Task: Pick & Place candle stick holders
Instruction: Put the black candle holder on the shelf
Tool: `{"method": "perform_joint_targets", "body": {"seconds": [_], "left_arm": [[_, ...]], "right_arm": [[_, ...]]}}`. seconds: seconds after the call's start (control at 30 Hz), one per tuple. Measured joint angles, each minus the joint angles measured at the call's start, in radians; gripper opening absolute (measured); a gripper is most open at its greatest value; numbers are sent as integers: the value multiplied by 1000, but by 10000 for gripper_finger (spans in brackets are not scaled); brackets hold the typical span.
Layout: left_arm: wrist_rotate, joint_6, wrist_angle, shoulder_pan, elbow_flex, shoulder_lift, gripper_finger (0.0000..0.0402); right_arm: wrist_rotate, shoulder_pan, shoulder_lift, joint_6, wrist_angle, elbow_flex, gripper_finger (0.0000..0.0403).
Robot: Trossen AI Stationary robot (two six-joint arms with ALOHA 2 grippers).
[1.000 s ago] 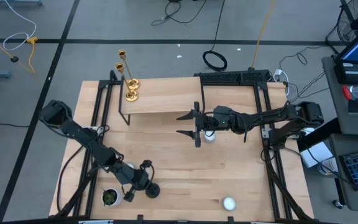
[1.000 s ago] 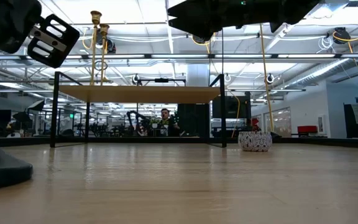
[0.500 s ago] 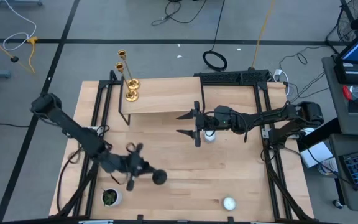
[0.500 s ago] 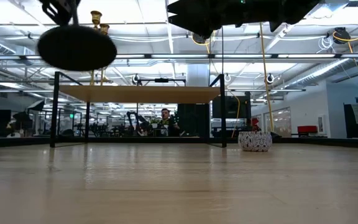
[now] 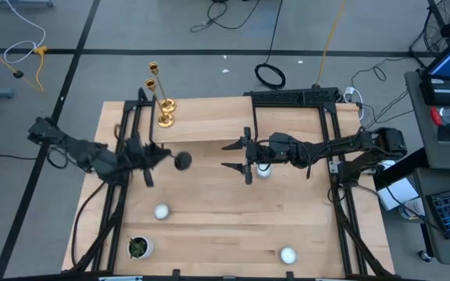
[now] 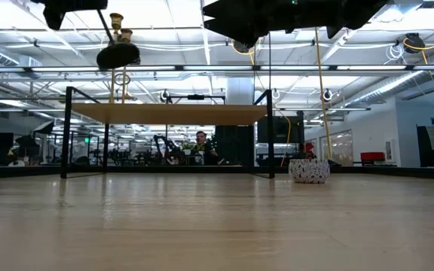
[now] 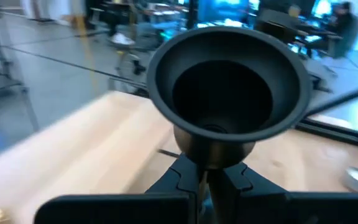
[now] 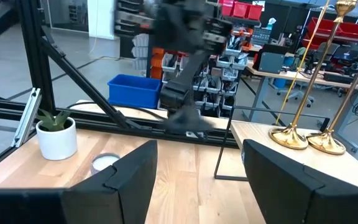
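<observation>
A small green plant in a white pot (image 5: 138, 247) sits near the table's (image 5: 287, 218) front-left corner.

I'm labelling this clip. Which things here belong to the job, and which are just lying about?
Job: black candlestick in the left tool; two gold candlesticks; three tealight cups, one under the idle right tool.
Lying about: potted plant; cable coil on the floor.

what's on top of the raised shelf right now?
Two gold candlesticks stand side by side at the left end of the raised shelf. The rest of its top is bare. The left hand carries the black holder in the air beside it, not yet set down.
</observation>
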Motion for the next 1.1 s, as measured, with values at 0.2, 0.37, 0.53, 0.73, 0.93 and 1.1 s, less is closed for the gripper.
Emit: {"method": "perform_joint_targets", "body": {"seconds": [0.2, 0.37, 0.53, 0.73, 0.93, 1.1], "left_arm": [[-5, -5, -127, 149, 0, -98, 14], [-2, -9, -200, 268, 0, -109, 14], [30, -11, -215, 356, 0, -100, 14], [108, -51, -268, 436, 0, -76, 14], [110, -64, -276, 495, 0, -53, 17], [114, -63, -274, 524, 0, -50, 14]], "right_arm": [[0, 0, 0, 0, 0, 0, 232], [0, 0, 0, 0, 0, 0, 232], [0, 0, 0, 0, 0, 0, 232], [0, 0, 0, 0, 0, 0, 232], [0, 0, 0, 0, 0, 0, 232], [0, 0, 0, 0, 0, 0, 232]]}}
